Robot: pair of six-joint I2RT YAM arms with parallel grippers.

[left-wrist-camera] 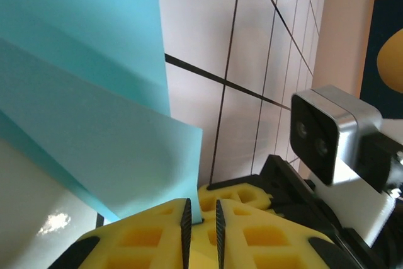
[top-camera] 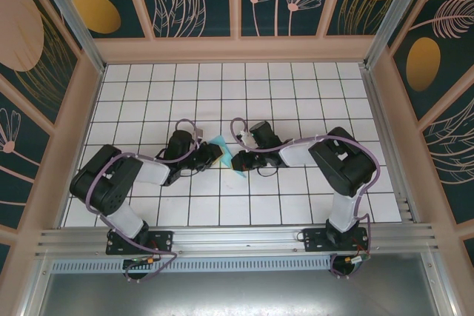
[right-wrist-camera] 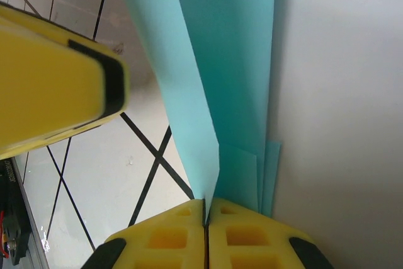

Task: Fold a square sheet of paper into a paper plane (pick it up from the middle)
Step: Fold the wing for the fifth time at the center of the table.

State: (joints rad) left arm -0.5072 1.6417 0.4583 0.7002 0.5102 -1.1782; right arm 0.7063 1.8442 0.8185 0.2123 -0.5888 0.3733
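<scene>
The turquoise paper plane [top-camera: 221,143] is a folded sheet held off the tiles between my two grippers at the table's middle. In the right wrist view its layered flaps [right-wrist-camera: 233,92] run up from my right gripper [right-wrist-camera: 206,206], which is shut on one folded edge. In the left wrist view a paper corner [left-wrist-camera: 94,124] dips into the narrow gap of my left gripper [left-wrist-camera: 201,209], lying against the left pad; the jaws stand slightly apart and do not pinch it. From above, the left gripper [top-camera: 215,155] and right gripper [top-camera: 238,159] almost touch.
White tiled table [top-camera: 296,101] with black grid lines, boxed in by patterned walls [top-camera: 44,49]. An aluminium rail [top-camera: 237,240] runs along the near edge by the arm bases. The right wrist camera [left-wrist-camera: 327,137] sits close to my left fingers.
</scene>
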